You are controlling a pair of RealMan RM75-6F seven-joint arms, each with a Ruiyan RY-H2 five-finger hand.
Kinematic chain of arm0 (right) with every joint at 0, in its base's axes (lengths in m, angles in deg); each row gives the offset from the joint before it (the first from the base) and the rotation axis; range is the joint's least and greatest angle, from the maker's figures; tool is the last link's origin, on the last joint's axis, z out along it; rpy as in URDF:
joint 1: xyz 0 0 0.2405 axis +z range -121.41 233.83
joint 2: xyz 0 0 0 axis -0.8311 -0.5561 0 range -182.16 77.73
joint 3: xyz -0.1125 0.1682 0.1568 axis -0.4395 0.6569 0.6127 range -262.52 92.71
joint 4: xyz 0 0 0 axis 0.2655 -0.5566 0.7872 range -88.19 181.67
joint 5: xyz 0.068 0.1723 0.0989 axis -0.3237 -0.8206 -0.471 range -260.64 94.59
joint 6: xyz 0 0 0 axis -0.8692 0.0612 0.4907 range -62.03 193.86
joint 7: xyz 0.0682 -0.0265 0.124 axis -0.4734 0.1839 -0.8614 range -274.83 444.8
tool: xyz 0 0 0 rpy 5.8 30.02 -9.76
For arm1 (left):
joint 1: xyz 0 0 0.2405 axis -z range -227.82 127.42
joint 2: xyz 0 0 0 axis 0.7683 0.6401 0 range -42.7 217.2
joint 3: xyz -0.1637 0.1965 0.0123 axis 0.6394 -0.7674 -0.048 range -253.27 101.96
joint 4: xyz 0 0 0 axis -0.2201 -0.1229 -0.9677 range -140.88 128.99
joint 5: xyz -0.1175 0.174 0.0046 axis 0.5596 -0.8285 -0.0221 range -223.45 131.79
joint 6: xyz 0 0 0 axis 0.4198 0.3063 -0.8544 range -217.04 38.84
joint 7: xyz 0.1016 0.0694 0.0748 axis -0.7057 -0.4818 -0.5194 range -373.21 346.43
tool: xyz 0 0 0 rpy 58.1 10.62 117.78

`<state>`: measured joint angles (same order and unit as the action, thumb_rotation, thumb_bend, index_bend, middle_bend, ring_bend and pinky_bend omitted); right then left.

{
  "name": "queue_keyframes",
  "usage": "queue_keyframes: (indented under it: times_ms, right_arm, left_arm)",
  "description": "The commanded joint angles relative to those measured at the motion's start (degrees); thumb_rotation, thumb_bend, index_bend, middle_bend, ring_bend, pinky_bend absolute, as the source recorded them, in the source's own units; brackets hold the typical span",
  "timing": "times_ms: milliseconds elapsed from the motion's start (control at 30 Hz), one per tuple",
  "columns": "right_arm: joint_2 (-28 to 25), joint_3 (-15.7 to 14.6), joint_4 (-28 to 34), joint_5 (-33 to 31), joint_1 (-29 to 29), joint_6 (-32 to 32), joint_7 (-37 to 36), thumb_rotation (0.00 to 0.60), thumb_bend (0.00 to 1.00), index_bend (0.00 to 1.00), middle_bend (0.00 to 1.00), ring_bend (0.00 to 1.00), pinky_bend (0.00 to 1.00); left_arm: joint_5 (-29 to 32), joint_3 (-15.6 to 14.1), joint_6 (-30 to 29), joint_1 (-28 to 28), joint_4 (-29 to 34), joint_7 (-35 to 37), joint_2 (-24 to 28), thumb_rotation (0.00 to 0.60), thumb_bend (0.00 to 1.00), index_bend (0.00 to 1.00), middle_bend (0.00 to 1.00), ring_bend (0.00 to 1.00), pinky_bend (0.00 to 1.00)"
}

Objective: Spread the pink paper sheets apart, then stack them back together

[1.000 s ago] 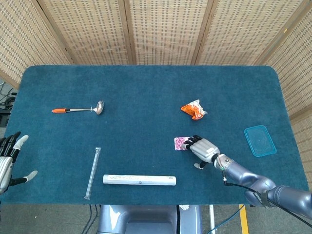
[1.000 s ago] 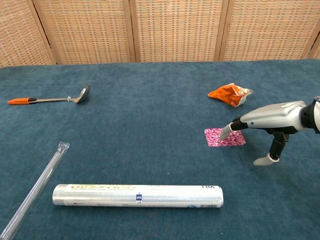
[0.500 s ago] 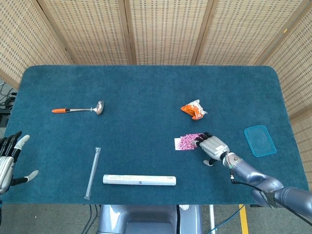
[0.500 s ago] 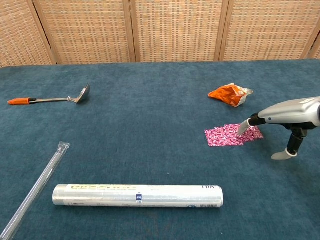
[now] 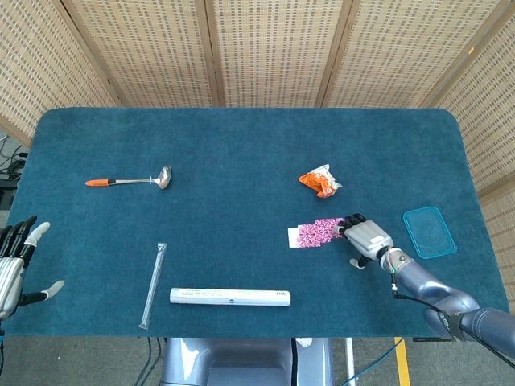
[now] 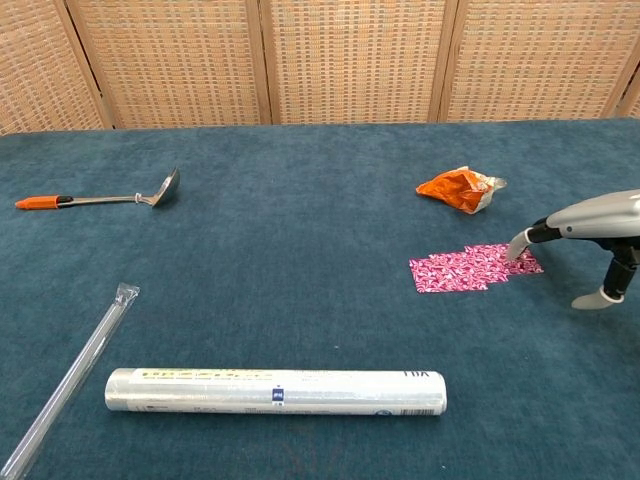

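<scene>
Pink paper sheets (image 6: 474, 268): thin, flat, pink-and-white speckled, fanned into an overlapping strip, low on the left, stepping up toward the right. Surface (image 5: 241, 145) is a dark teal napped cloth with rounded corners; woven cane screens with wood frames stand behind it.

Right hand (image 5: 368, 237) is grey metal with dark fingers (image 6: 521, 245); the tips press down on the strip's right end, thumb hanging clear to the right, nothing gripped. Left hand (image 5: 14, 265) sits at the surface's left edge, fingers wide apart, holding nothing.

Others:
- crumpled orange wrapper (image 6: 458, 188) just behind the sheets
- clear blue lid (image 5: 429, 232) right of the hand
- steel ladle (image 6: 105, 198), orange handle, far left
- plastic-wrap roll (image 6: 275, 390) near the front
- clear plastic sleeve (image 6: 70, 380) beside it
</scene>
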<state>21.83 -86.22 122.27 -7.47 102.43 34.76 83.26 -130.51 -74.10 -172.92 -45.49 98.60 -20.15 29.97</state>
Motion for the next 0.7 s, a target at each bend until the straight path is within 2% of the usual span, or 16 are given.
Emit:
queue_keyframes:
  times_ms: [33,300,700]
  right_arm:
    - [-0.19,-0.01,-0.16,-0.18,-0.10,0.09,0.05,0.600,0.36,0.14,0.15,0.00,0.00]
    - [-1.83,0.09,1.04,-0.38,-0.71,-0.65,0.69,0.600,0.36,0.14,0.15,0.00,0.00]
    - [-2.44,1.98,4.37,-1.38,1.10,0.15,2.02,0.600,0.36,0.14,0.15,0.00,0.00]
  left_arm:
    - [0.00,-0.01,-0.01,0.00,0.02,-0.04,0.01,0.573,0.00,0.09,0.00,0.00,0.00]
    - [-0.24,-0.07,-0.04,0.04,0.19,-0.22,-0.05,0.573,0.00,0.09,0.00,0.00,0.00]
    - [0.00,-0.09,0.25,0.14,-0.12,-0.04,-0.26,0.572,0.00,0.09,0.00,0.00,0.00]
